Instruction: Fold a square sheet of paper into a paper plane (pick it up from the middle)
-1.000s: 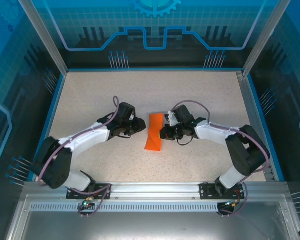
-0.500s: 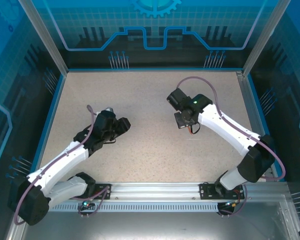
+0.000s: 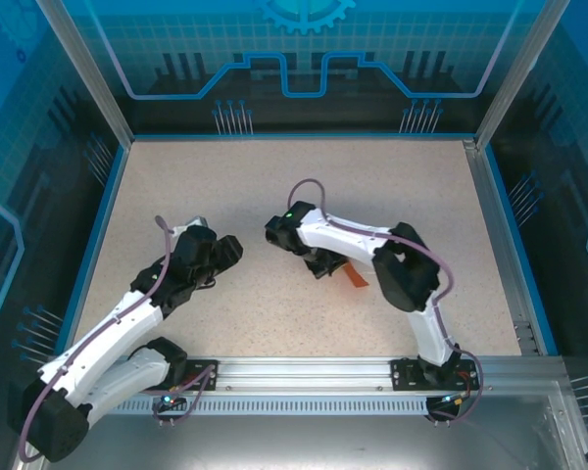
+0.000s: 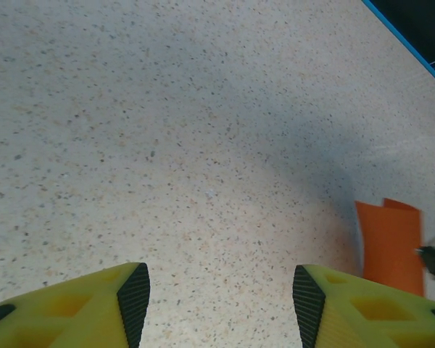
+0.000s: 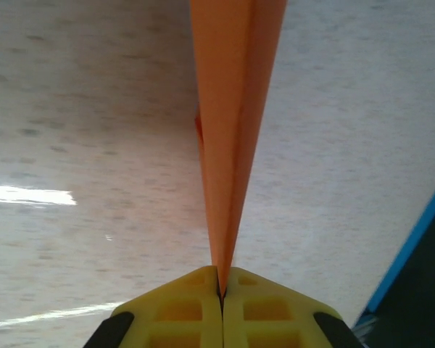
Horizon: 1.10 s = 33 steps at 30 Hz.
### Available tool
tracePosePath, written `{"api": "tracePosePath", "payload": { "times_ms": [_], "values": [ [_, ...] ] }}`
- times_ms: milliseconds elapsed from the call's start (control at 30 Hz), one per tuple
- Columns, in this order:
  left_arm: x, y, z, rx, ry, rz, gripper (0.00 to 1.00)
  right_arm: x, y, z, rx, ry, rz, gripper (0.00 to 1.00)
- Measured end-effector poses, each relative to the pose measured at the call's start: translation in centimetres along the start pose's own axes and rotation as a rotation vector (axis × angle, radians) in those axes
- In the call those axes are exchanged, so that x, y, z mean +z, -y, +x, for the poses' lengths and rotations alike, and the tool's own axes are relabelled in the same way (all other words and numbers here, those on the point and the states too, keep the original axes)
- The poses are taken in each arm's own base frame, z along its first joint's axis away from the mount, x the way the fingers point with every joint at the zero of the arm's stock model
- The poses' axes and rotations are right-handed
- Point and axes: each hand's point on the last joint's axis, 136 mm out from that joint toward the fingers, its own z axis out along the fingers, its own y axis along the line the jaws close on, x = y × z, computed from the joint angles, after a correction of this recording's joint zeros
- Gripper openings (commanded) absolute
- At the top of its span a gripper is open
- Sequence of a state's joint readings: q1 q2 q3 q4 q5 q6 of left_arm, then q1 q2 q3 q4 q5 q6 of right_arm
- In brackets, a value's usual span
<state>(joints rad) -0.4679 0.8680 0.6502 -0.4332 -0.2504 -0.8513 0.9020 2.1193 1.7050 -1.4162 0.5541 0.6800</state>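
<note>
Orange paper (image 5: 235, 109), folded narrow, sits clamped in the right gripper (image 5: 221, 284), while the left gripper (image 4: 217, 304) gapes empty to the paper's left.

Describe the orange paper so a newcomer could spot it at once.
Look at the speckled beige table, just right of its centre. There the right gripper pinches the orange paper, folded into a narrow strip with a centre crease. Nothing else on the table is orange.
</note>
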Motion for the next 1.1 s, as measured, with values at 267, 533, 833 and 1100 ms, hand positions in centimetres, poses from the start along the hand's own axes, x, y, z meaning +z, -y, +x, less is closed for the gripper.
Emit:
{"api": "tracePosePath", "payload": {
  "times_ms": [267, 533, 833, 1100],
  "values": [
    [-1.9, -1.5, -0.1, 0.046, 0.013, -0.031, 0.64, -2.5, -7.7, -2.7, 0.021, 0.022, -0.212, 0.27],
    [-1.8, -0.5, 0.7, 0.06, -0.035, 0.023, 0.7, -4.7, -9.9, -0.5, 0.029, 0.08, -0.533, 0.48],
    [5.6, 2.6, 6.6, 0.037, -0.356, 0.07, 0.61, -2.4, -0.8, -2.2, 0.292, 0.187, -0.875, 0.49],
    [10.2, 7.3, 10.6, 0.059, -0.519, 0.097, 0.53, 1.0, -0.4, -4.1, 0.294, 0.155, -1.067, 0.5]
  ]
}}
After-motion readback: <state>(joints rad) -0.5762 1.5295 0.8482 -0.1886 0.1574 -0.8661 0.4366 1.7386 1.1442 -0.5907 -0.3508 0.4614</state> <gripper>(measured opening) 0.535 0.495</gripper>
